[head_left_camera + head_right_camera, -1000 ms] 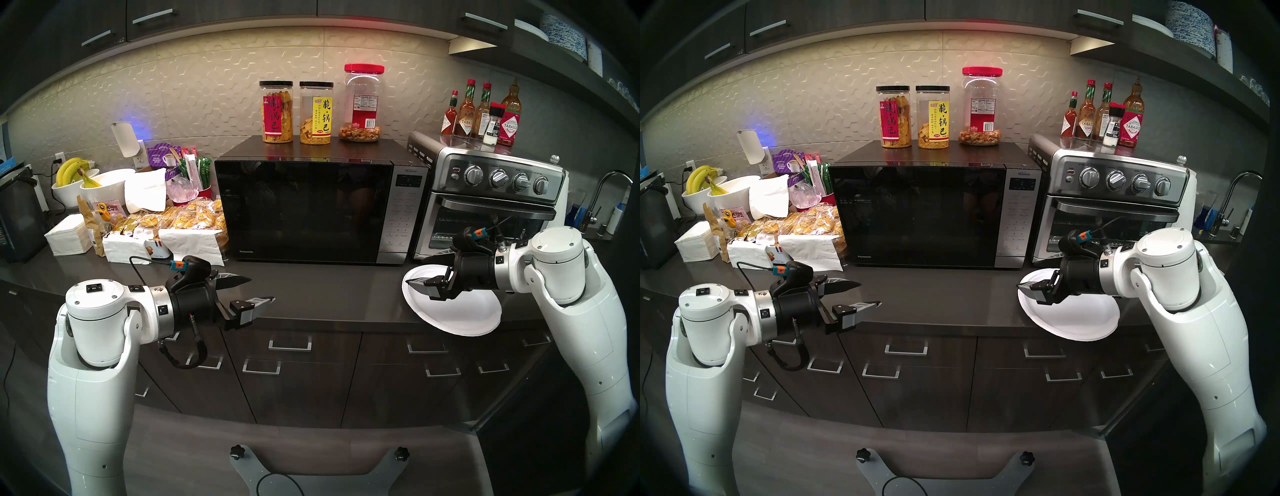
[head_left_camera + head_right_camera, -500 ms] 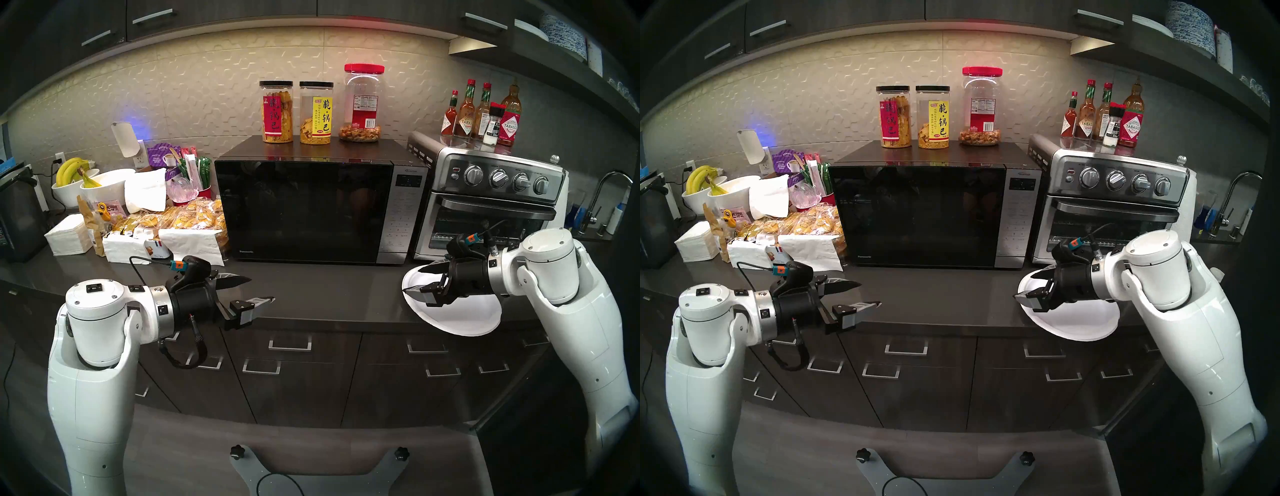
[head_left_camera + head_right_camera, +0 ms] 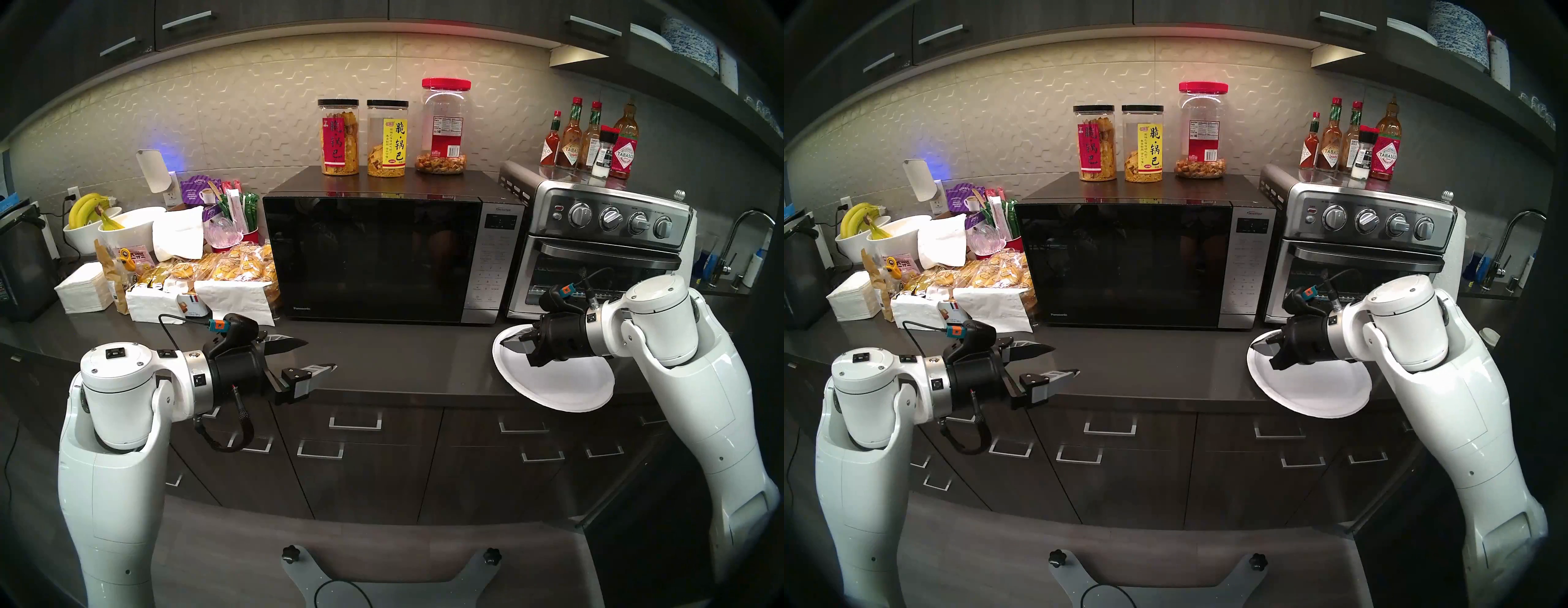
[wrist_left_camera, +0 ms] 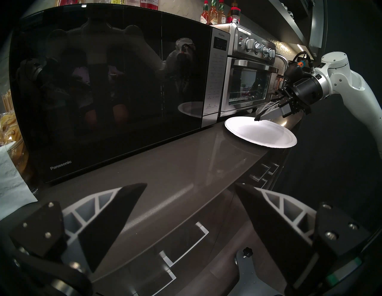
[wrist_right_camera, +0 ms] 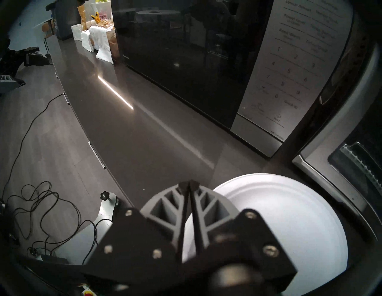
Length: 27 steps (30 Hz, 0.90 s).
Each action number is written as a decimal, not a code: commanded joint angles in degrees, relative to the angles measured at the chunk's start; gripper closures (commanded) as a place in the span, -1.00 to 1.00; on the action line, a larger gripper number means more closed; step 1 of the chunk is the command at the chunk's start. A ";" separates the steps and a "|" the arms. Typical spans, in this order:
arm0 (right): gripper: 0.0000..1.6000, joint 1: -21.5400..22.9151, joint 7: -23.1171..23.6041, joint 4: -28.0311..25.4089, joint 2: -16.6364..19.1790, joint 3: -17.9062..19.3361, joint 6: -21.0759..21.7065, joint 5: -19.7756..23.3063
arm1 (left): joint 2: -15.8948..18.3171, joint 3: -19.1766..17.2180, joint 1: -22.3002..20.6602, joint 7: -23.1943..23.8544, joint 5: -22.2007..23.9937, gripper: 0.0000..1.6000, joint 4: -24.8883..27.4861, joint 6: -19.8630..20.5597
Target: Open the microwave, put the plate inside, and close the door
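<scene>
Item: microwave (image 3: 373,259), black, on the grey counter (image 3: 382,352), its door (image 3: 369,254) flush and closed; interior not visible through the dark glass. On its top stand three clear jars (image 3: 386,138) holding yellow and brown snacks. At left, two white bowls (image 3: 110,229) contain bananas. At right, a silver toaster oven (image 3: 594,259) carries sauce bottles (image 3: 589,140) on its roof. Item: plate (image 3: 564,382), white, empty, lying on the counter before the toaster oven, its near edge overhanging the counter front. Right gripper (image 3: 511,343) angles down over the plate's far-left rim, fingers drawn together tip to tip; contact with the plate cannot be told. Left gripper (image 3: 316,354) is held above the counter front, left of the microwave's centre, jaws wide, nothing between them. Right wrist view alone shows the fingertips (image 5: 189,185) meeting and the keypad (image 5: 289,78) numerals; left wrist view alone shows the plate (image 4: 260,132) mirrored in the door glass.
</scene>
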<state>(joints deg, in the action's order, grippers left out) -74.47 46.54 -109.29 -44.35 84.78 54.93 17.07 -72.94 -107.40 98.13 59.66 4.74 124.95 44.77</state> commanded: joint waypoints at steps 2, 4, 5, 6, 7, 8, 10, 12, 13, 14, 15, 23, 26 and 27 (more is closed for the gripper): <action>0.83 3.98 -0.15 1.65 -1.16 -0.70 0.07 0.16 | -0.03 -0.01 -0.03 -0.01 0.02 -1.00 0.65 0.05; 0.98 4.75 -0.29 2.26 -1.14 -1.43 0.07 -0.10 | -0.04 -0.01 -0.03 -0.01 0.02 -1.00 0.65 0.05; 1.00 5.04 -0.43 2.41 -1.04 -1.83 0.07 -0.33 | -0.04 -0.01 -0.03 -0.01 0.02 -1.00 0.65 0.05; 1.00 5.23 -0.47 2.63 -1.12 -2.02 0.07 -0.29 | -0.04 -0.01 -0.03 -0.01 0.02 -1.00 0.65 0.05; 1.00 5.43 -0.58 2.90 -1.25 -2.21 0.07 -0.26 | -0.04 -0.01 -0.03 -0.01 0.02 -1.00 0.65 0.05; 1.00 5.63 -0.69 3.11 -1.33 -2.42 0.07 -0.26 | -0.04 -0.01 -0.03 -0.01 0.02 -1.00 0.65 0.05; 1.00 6.09 -0.88 3.71 -1.53 -2.93 0.07 -0.22 | -0.04 -0.01 -0.03 -0.01 0.02 -1.00 0.65 0.05; 1.00 6.51 -1.09 4.32 -1.79 -3.36 0.07 -0.24 | -0.04 -0.01 -0.03 -0.01 0.02 -1.00 0.65 0.05; 1.00 6.70 -1.23 4.64 -1.95 -3.54 0.07 -0.25 | -0.04 -0.01 -0.03 -0.01 0.02 -1.00 0.65 0.05; 1.00 6.85 -1.43 4.91 -2.11 -3.66 0.07 -0.21 | -0.04 -0.01 -0.03 -0.01 0.02 -1.00 0.65 0.05; 1.00 7.03 -1.81 5.26 -2.42 -3.74 0.07 -0.19 | -0.04 -0.01 -0.03 -0.01 0.02 -1.00 0.65 0.05; 1.00 9.22 -5.03 8.63 -4.86 -4.85 0.07 -0.89 | -0.04 -0.01 -0.03 0.00 0.02 -1.00 0.64 0.05; 1.00 9.77 -5.36 9.55 -5.21 -5.23 0.07 -0.90 | -0.04 -0.01 -0.03 0.00 0.01 -1.00 0.64 0.05; 1.00 9.91 -5.59 9.88 -5.41 -5.27 0.07 -0.76 | -0.04 -0.01 -0.03 0.00 0.01 -1.00 0.64 0.05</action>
<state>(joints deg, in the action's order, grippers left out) -67.79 42.19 -100.30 -48.19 79.48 55.14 15.91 -72.94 -107.40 98.13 59.68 4.73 124.94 44.76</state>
